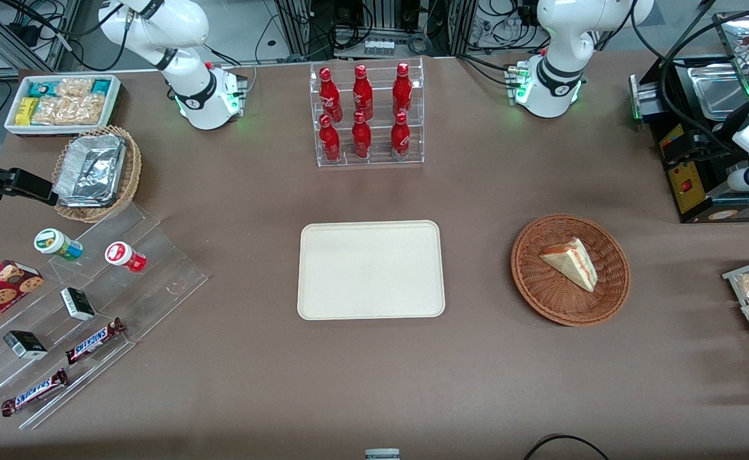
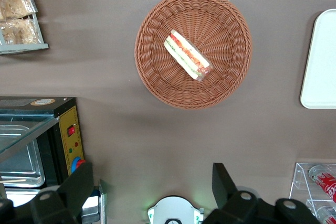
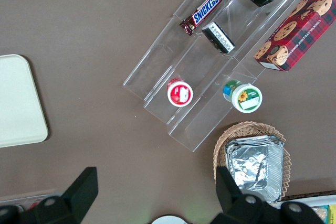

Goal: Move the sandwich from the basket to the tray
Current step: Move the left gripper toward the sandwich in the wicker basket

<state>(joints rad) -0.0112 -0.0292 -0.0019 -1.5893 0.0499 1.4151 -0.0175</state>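
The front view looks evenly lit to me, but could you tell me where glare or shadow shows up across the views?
Front view: soft light, glare on the foil containers. Left wrist view: the basket casts a faint shadow; the gripper, jaws open, sits dark above the table, clear of the sandwich.

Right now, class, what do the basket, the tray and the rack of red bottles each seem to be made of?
Basket: woven wicker, reddish-brown, matte; the weave shows. It holds the sandwich.
Tray: probably plastic or moulded fibre; smooth, cream, matte, low rim.
Bottle rack: clear acrylic, apparently; the table shows through it.
The gripper hangs open, high above the table, away from the basket.
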